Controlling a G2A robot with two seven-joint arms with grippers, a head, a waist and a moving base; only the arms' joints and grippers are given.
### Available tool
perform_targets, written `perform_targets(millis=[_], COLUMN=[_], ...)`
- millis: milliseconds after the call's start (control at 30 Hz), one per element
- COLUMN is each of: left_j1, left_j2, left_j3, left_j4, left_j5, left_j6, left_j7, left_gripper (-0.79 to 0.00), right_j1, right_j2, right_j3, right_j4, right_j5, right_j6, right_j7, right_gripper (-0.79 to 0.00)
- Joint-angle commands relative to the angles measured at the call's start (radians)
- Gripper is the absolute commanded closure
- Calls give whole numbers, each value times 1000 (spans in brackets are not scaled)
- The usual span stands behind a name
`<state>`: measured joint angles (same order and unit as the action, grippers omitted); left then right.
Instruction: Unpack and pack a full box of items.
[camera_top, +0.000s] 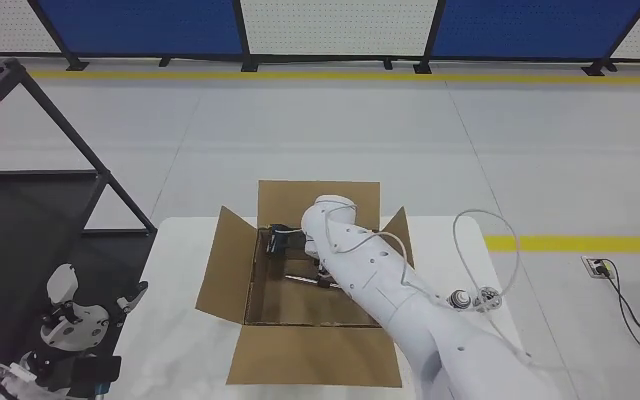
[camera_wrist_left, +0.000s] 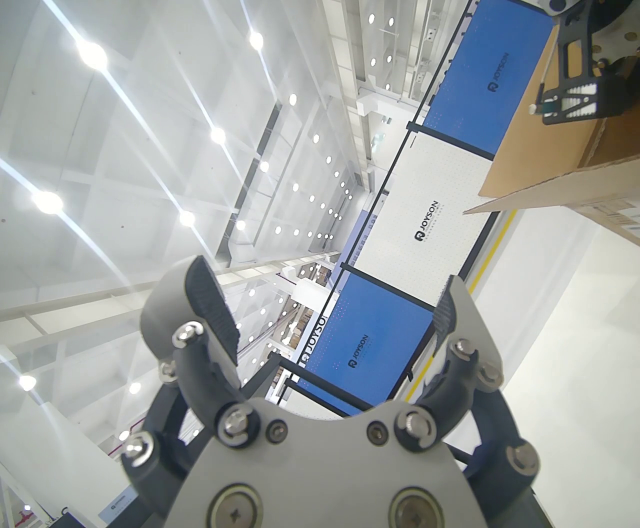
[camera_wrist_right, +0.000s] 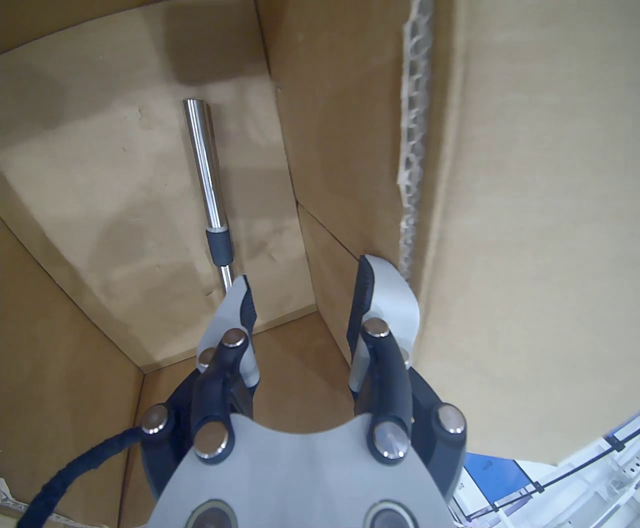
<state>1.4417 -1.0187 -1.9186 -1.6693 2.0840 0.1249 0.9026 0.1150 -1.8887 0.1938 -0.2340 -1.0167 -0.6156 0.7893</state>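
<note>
An open cardboard box (camera_top: 318, 202) stands mid-table with all its flaps folded out. My right arm (camera_top: 345, 245) goes down into it. Inside, my right gripper (camera_wrist_right: 305, 282) is open with nothing between its fingers, close to a corner and the box wall (camera_wrist_right: 345, 125). A shiny metal rod (camera_wrist_right: 204, 170) with a black band lies on the box floor just beyond the gripper, one end hidden behind a finger. My left gripper (camera_wrist_left: 330, 310) is open, holds nothing and points up at the ceiling; it sits off the table's near left corner (camera_top: 95, 298).
The white table (camera_top: 175, 300) carries the box. A dark frame rack (camera_top: 60, 200) stands at the left. A loose white cable (camera_top: 480, 250) loops over the table's right side. The box's flap (camera_wrist_left: 540, 165) shows in the left wrist view.
</note>
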Motion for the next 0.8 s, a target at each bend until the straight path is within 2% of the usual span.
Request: perform_targets(millis=[0, 300, 400, 467, 500, 567, 633, 700, 767], left_j1=[0, 0, 0, 0, 0, 0, 0, 0, 0], left_j2=[0, 0, 0, 0, 0, 0, 0, 0, 0], left_j3=[0, 0, 0, 0, 0, 0, 0, 0, 0], left_j4=[0, 0, 0, 0, 0, 0, 0, 0, 0], left_j5=[0, 0, 0, 0, 0, 0, 0, 0, 0], left_j6=[0, 0, 0, 0, 0, 0, 0, 0, 0], left_j7=[0, 0, 0, 0, 0, 0, 0, 0, 0], left_gripper=[-785, -785, -785, -785, -785, -785, -785, -785, -785], right_j1=[6, 5, -3, -13, -18, -30, -45, -68, -102], right_j2=[6, 63, 91, 114, 127, 158, 194, 235, 281], right_j3=[4, 30, 42, 54, 63, 86, 115, 147, 182], right_j4=[-16, -110, -174, -225, -259, -320, -394, -486, -608], right_j5=[-7, -26, -32, -31, -27, -17, -5, -5, -25], right_j6=[17, -1, -2, -2, -8, -15, -11, 0, 35], right_j7=[-1, -6, 19, 39, 45, 70, 108, 155, 210], right_gripper=[-382, -391, -449, -446, -422, -443, -570, -529, -557])
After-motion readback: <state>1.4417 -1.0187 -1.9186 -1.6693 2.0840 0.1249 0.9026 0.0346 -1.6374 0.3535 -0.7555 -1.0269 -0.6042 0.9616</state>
